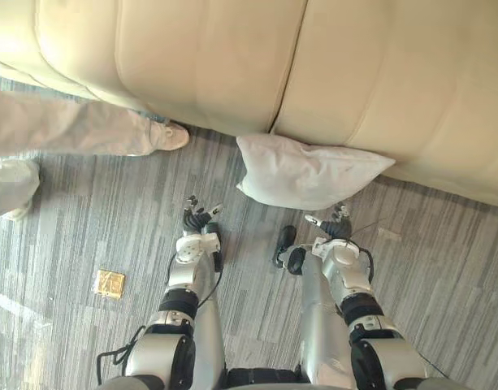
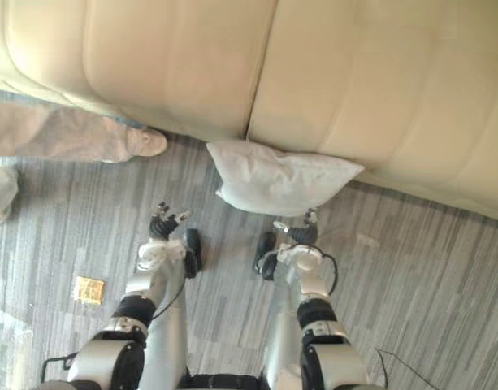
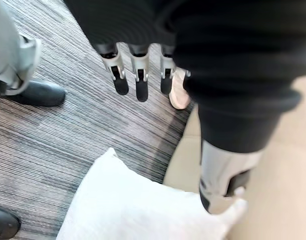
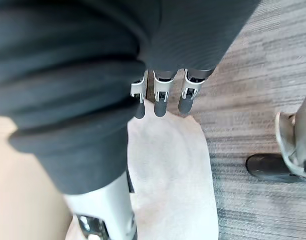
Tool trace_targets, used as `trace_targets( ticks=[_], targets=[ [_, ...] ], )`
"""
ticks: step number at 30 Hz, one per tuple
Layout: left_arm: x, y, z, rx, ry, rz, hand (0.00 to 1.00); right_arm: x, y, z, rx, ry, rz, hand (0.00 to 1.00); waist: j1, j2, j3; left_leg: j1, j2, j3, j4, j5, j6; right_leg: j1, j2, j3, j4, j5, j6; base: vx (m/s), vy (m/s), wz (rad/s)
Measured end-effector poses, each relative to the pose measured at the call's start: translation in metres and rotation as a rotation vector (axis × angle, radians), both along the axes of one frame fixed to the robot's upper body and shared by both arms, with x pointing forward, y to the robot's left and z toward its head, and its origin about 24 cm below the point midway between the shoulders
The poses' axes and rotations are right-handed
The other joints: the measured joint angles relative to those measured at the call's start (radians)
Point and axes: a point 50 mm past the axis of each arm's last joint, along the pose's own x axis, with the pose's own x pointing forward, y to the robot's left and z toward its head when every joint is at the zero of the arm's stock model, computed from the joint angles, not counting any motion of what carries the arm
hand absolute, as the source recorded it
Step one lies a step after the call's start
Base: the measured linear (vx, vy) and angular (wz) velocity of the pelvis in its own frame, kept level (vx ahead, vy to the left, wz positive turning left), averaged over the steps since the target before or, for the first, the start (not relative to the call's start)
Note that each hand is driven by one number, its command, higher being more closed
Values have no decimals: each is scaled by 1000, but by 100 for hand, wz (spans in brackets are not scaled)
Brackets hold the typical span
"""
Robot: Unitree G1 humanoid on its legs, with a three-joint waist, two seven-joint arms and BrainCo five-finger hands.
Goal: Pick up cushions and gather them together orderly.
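Note:
A white cushion (image 1: 305, 172) lies on the grey carpet, its back edge against the foot of the cream sofa (image 1: 232, 65). My left hand (image 1: 198, 221) hovers over the carpet to the cushion's left and a little nearer to me; its fingers (image 3: 138, 82) are straight and hold nothing. My right hand (image 1: 336, 226) is just in front of the cushion's near edge, below its right half. Its fingers (image 4: 162, 97) are straight above the cushion (image 4: 170, 170) and empty. The left wrist view also takes in one corner of the cushion (image 3: 133, 210).
A person's legs in light trousers (image 1: 70, 130) reach in from the left, one pale shoe (image 1: 171, 136) beside the sofa's foot. A small yellow square (image 1: 109, 283) lies on the carpet at lower left. The sofa closes off the far side.

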Motion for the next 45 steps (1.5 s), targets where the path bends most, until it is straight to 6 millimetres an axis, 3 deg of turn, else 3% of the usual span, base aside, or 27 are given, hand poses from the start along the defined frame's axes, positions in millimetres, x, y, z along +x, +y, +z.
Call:
trace_targets(
  ticks=[6,10,11,17,23,30,32,33,34,36,37,39,40,41,45],
  targets=[
    [-34,5,-37,13,121,-6,0,-46,-8,-44,2,151,-6,0,-3,-5,-8,216,-8,37,-112,12,-2,194,15,13,-108,23,15,29,6,-12],
    [-74,10,-76,29,276,-21,0,-96,-12,-81,34,300,-33,0,-7,-28,-121,347,-12,65,-229,38,-8,312,31,14,-218,49,26,90,-2,-11],
    [-94,13,-92,28,355,-23,0,-118,-11,-95,60,363,-49,0,-8,-30,-182,398,-9,76,-270,45,-14,363,41,14,-269,61,26,139,3,-14],
    [-152,16,-132,24,574,-45,0,-180,-11,-129,144,562,-113,0,-12,-16,-352,567,-18,122,-443,81,-25,504,59,18,-436,102,41,131,16,-13],
    [-183,21,-148,3,687,-27,0,-195,-19,-137,177,612,-153,0,-14,18,-413,699,-28,171,-567,109,-34,615,83,50,-559,149,54,105,22,-18],
    [-187,24,-150,-8,699,-17,0,-198,-20,-138,189,625,-158,0,-12,12,-417,749,-29,231,-574,103,-32,626,96,101,-550,166,63,25,18,-30],
    [-187,26,-150,-2,700,-14,0,-196,-20,-138,174,628,-143,0,-4,13,-413,752,-6,270,-538,76,-32,578,103,78,-479,173,64,-121,-24,-76],
    [-190,31,-150,6,706,-8,0,-193,-20,-139,167,637,-131,0,-2,28,-400,753,30,313,-505,55,-30,558,101,13,-461,186,67,-205,-54,-74],
    [-192,35,-150,15,711,0,0,-190,-19,-139,169,642,-124,0,-3,16,-397,754,39,337,-496,52,-30,550,60,-106,-391,135,8,-187,-45,-65],
    [-192,37,-150,31,715,-6,0,-192,-21,-141,163,662,-123,0,-5,11,-396,765,48,351,-497,55,-36,543,-8,-233,-306,86,-21,-86,-76,-35],
    [-194,39,-150,39,720,-6,0,-193,-24,-143,154,685,-117,0,-2,16,-394,776,69,360,-499,62,-56,543,-50,-279,-268,66,-13,-38,-178,-42],
    [-197,45,-151,61,734,-12,0,-191,-24,-142,138,688,-96,0,-2,13,-392,772,90,355,-508,63,-81,527,-86,-252,-272,71,1,15,-234,-31],
    [-201,52,-151,79,742,-5,0,-191,-22,-143,137,695,-86,0,-4,-8,-389,764,84,325,-507,54,-124,527,-102,-167,-350,119,20,24,-399,-15],
    [-195,54,-149,98,737,-20,0,-194,-27,-144,123,716,-85,0,-5,0,-374,758,86,250,-514,56,-149,539,-65,-126,-365,116,66,23,-345,-15],
    [-196,43,-152,88,747,-50,0,-182,-39,-139,68,696,-63,0,-2,56,-364,792,112,169,-593,73,-148,503,18,-118,-325,39,46,98,-251,-34]
  ],
)
